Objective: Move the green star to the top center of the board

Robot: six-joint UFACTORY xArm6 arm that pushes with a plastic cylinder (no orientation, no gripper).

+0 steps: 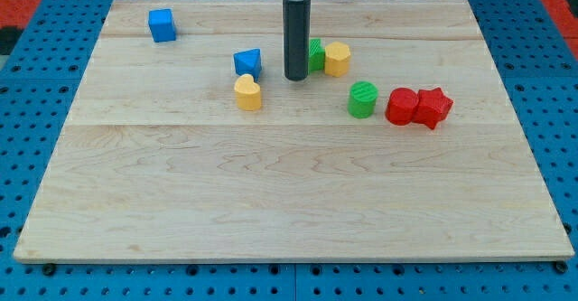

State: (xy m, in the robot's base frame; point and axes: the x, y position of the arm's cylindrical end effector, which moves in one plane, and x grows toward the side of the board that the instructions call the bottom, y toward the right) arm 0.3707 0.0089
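Observation:
The green star (pixel 315 55) lies in the upper middle of the wooden board (pixel 289 202), mostly hidden behind my dark rod. My tip (pixel 296 78) rests on the board just left of and below the star, touching or nearly touching it. A yellow hexagon block (pixel 338 58) sits against the star's right side. A blue triangular block (pixel 247 62) lies to the left of my tip, and a yellow heart-shaped block (pixel 247 92) lies below it.
A green cylinder (pixel 363 98) stands right of centre. A red cylinder (pixel 402 106) and a red star (pixel 433 108) touch each other further right. A blue cube (pixel 163 24) sits at the top left. Blue pegboard surrounds the board.

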